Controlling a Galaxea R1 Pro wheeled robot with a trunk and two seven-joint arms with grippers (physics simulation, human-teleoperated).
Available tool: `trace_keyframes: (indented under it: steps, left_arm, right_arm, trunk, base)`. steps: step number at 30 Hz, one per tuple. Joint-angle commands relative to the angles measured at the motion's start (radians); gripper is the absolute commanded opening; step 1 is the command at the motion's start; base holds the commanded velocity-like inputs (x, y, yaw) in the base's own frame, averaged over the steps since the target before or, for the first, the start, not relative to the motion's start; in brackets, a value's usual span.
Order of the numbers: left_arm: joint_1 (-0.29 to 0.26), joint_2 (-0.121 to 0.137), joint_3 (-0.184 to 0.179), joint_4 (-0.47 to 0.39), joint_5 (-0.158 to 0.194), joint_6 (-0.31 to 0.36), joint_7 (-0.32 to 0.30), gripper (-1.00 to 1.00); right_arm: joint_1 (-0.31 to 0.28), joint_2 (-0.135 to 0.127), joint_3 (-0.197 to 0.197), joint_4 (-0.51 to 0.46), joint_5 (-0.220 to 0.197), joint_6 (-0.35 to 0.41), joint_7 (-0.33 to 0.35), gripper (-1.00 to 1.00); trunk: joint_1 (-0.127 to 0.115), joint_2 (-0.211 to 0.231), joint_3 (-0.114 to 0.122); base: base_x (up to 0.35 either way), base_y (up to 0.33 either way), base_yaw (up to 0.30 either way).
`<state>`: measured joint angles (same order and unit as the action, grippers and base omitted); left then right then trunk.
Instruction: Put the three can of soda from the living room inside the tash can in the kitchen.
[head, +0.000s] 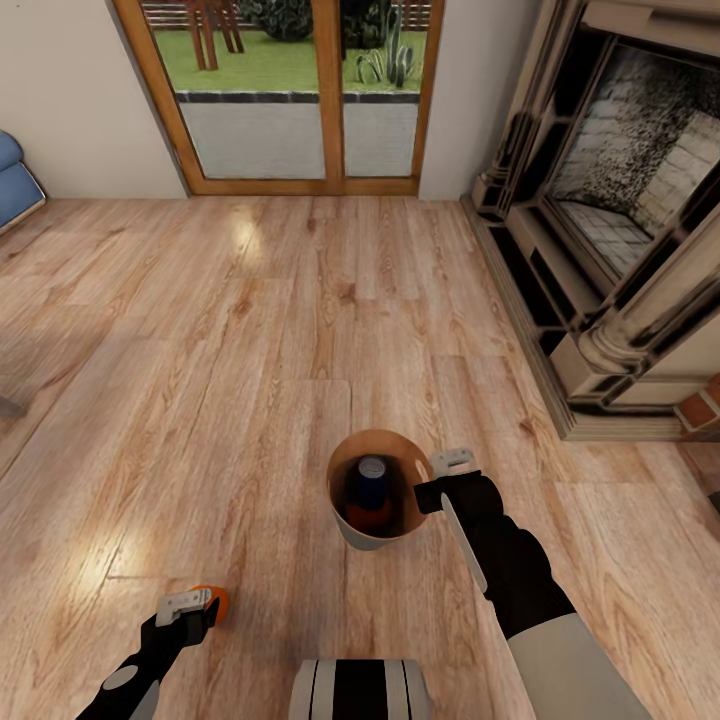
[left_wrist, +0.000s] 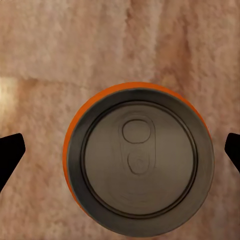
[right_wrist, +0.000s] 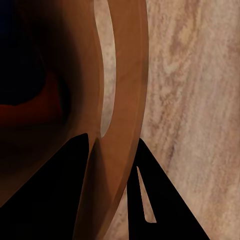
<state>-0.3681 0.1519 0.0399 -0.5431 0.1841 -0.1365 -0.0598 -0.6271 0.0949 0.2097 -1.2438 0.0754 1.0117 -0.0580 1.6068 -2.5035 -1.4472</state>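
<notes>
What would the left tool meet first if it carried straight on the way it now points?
Most likely the silver top of the orange soda can, which sits centred between the open left tool's fingers; how far off is unclear.

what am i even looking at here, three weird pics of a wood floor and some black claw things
It is a simulated two-armed robot. The wide picture comes from its head camera, looking down at a wood floor. The other two come from cameras beside each gripper. The right gripper is clamped on the rim of a small bin; its close-up shows that rim between the dark fingers. Inside the bin sit a dark blue can and an orange can. The left gripper hovers open over a third can, orange, standing on the floor, seen from straight above in its close-up.
</notes>
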Motion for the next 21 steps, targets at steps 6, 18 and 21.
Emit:
trace_keyframes:
  steps: [6, 18, 21]
  left_arm:
    - [0.000, 0.000, 0.000, 0.000, 0.000, 0.000, 0.000, 1.00]
    - [0.000, 0.000, 0.000, 0.000, 0.000, 0.000, 0.000, 1.00]
    - [0.000, 0.000, 0.000, -0.001, 0.000, 0.000, 0.000, 1.00]
  right_arm:
    - [0.000, 0.000, 0.000, 0.000, -0.016, -0.001, 0.001, -1.00]
    - [0.000, 0.000, 0.000, 0.000, -0.016, -0.001, 0.001, -1.00]
    - [0.000, 0.000, 0.000, 0.000, -0.016, -0.001, 0.001, -1.00]
  trunk:
    - [0.000, 0.000, 0.000]
    - [0.000, 0.000, 0.000]
    - [0.000, 0.000, 0.000]
  base:
    - [0.000, 0.000, 0.000]
    - [0.000, -0.035, 0.000]
    - [0.000, -0.007, 0.000]
